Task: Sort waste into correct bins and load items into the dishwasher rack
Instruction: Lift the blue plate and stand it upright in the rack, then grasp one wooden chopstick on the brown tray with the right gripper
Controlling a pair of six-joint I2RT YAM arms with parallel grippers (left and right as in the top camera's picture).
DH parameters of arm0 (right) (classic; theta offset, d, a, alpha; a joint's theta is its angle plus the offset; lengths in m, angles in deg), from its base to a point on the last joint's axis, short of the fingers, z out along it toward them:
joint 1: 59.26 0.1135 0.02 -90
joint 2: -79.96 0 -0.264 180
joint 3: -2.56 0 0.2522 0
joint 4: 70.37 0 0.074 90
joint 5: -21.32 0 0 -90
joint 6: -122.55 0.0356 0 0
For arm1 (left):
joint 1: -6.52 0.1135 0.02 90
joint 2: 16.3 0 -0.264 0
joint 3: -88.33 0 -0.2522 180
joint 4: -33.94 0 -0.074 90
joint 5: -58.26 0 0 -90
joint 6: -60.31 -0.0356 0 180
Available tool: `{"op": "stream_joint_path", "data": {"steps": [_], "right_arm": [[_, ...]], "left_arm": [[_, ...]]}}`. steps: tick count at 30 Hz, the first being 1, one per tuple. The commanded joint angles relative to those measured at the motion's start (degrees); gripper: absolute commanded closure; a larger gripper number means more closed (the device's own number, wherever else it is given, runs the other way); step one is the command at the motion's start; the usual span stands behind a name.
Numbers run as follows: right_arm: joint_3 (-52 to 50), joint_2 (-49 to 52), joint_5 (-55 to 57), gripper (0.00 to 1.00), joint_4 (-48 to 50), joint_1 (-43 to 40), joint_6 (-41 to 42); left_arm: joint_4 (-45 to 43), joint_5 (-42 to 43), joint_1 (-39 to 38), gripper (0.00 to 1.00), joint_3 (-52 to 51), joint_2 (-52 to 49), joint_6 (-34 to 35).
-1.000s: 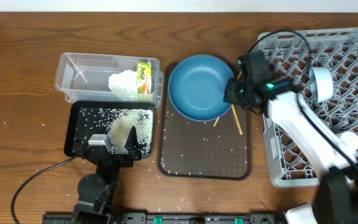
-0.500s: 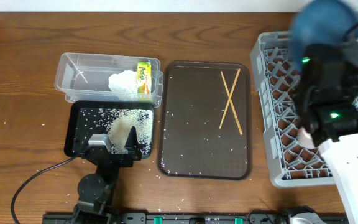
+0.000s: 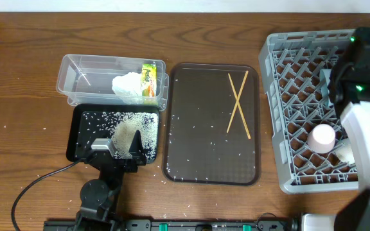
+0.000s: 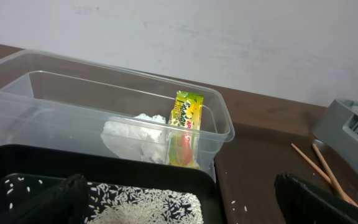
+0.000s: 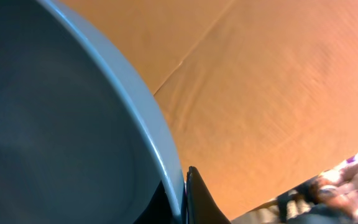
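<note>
My right gripper (image 5: 182,193) is shut on the rim of the round blue plate (image 5: 61,124), which fills the left of the right wrist view. In the overhead view that gripper (image 3: 336,82) is over the grey dishwasher rack (image 3: 288,109), and the plate (image 3: 327,85) is out of sight. A pink cup (image 3: 322,138) and another white piece (image 3: 347,153) lie in the rack. Two chopsticks (image 3: 238,106) lie crossed on the brown tray. The tissue (image 3: 128,85) and wrapper (image 3: 149,80) lie in the clear tub (image 3: 82,74). My left gripper (image 3: 117,151) is open over the black tray (image 3: 82,122) of rice (image 4: 142,205).
The brown serving tray (image 3: 198,141) lies between the bins and the rack, with a few rice grains on it. Loose grains are scattered on the wood in front of the black tray. A cable runs along the table's front left.
My right arm has carried the blue plate from low over the brown tray up and to the right, now out of sight in the overhead view. The left arm has not moved.
</note>
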Motion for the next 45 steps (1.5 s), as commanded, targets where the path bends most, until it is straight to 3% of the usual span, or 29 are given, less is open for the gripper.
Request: {"op": "stream_joint_path", "data": {"steps": [1, 5, 9, 14, 17, 25, 33, 36, 39, 45], "right_arm": [[0.42, 4.74, 2.71, 0.99, 4.31, -0.31, -10.99], [0.42, 9.42, 3.45, 0.99, 9.94, 0.61, -18.6], [0.39, 11.65, 2.99, 0.98, 9.6, 3.23, -18.67], [0.37, 11.87, -2.47, 0.71, 5.92, 6.97, -18.67], [0.37, 11.87, -4.72, 0.6, 3.41, 9.22, -18.62], [0.37, 8.31, -6.73, 0.56, 3.19, 15.13, -18.62], [0.37, 0.13, -15.06, 0.44, -3.82, 21.64, -17.86], [0.37, -1.33, -17.68, 0.39, -7.69, 23.45, -13.9], [0.37, -1.99, -27.15, 0.35, -15.69, 25.94, -5.77], [0.31, -1.03, -58.71, 0.38, -28.2, 28.61, 21.59]], "left_arm": [[1.11, -0.04, -0.07, 0.02, -1.73, 0.46, -0.31], [1.11, -0.04, -0.07, 0.02, -1.73, 0.46, -0.31], [1.11, -0.04, -0.07, 0.02, -1.73, 0.46, -0.31], [1.11, -0.07, -0.07, 0.02, -1.73, 0.46, -0.31], [1.11, -0.07, -0.07, 0.02, -1.73, 0.46, -0.31], [1.11, -0.07, -0.07, 0.02, -1.73, 0.46, -0.31], [1.11, -0.04, -0.07, 0.02, -1.73, 0.46, -0.31], [1.11, -0.04, -0.07, 0.02, -1.73, 0.46, -0.31], [1.11, -0.07, -0.07, 0.02, -1.73, 0.46, -0.31], [1.11, -0.04, -0.07, 0.02, -1.73, 0.46, -0.31]]}}
